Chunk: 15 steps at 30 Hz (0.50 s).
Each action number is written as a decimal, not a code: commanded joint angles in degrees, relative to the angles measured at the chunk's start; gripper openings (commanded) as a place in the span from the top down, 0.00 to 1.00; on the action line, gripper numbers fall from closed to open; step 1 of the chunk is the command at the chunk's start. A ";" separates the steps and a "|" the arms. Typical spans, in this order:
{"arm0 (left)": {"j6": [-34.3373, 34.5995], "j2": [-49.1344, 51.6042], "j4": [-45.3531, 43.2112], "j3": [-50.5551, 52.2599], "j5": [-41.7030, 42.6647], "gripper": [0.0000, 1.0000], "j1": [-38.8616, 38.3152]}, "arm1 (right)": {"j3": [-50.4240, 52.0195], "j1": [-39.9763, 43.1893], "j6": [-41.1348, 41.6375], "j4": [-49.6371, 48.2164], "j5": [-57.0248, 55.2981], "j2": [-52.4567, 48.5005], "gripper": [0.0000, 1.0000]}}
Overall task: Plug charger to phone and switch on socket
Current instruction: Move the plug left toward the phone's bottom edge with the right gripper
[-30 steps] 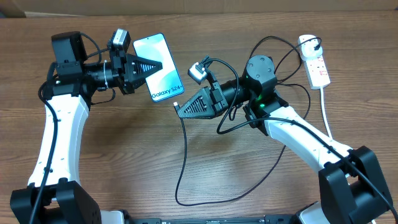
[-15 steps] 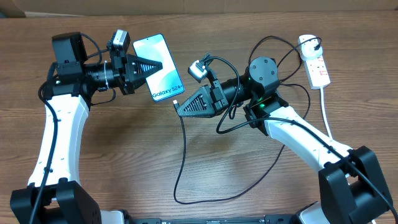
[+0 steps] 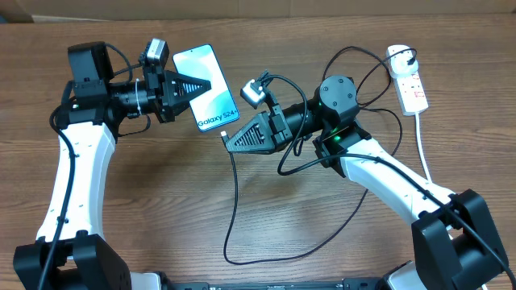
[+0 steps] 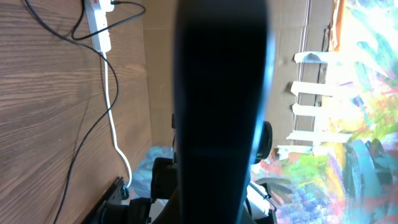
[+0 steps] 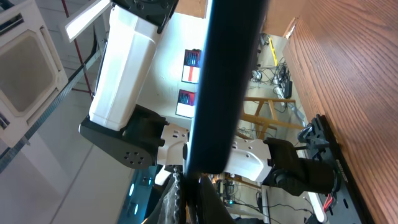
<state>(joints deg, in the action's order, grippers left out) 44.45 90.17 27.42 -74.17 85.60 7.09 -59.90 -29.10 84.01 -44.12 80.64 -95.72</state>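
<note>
Overhead, phone: The phone (image 3: 213,110) is held up above the brown table (image 3: 145,209), at the far side, left of the middle. Its bottom edge points toward the right arm.
Overhead, left gripper: The left gripper (image 3: 211,84) has its fingers pressed together. The tip sits on the phone's screen. It grips the phone. I think it holds tight so the phone cannot slide when the plug goes in.
Overhead, right gripper: The right gripper (image 3: 228,145) is pinched tight on the charger (image 3: 235,201), close to its end. It holds there so the end does not flop.
Overhead, plug tip: The plug tip (image 3: 224,134) pokes out of the fingers. It is just beside the phone's bottom edge but is not in yet.
Overhead, socket: The socket (image 3: 409,82) lies well apart, at the far right, with its white cord (image 3: 422,141) running toward the near edge. No gripper is close to it, so the switch comes later.
Left wrist, fingers: One dark blurry shape fills the middle, so the fingers look closed. The phone does not show here. The socket shows small at the top left.
Left wrist, table: Wood fills the left side.
Right wrist, fingers: A dark blurry bar covers the middle. The plug is hidden, so I cannot tell from here how well it lines up.
</note>
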 commanded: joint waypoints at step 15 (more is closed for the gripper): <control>-0.68 -0.26 -0.20 0.04 2.54 0.96 -1.46 | -0.17 0.61 -0.02 -0.13 -0.50 0.35 0.96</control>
<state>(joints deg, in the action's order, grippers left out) 44.47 90.17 27.42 -74.17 85.52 5.61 -59.90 -29.17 83.96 -44.01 80.53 -95.72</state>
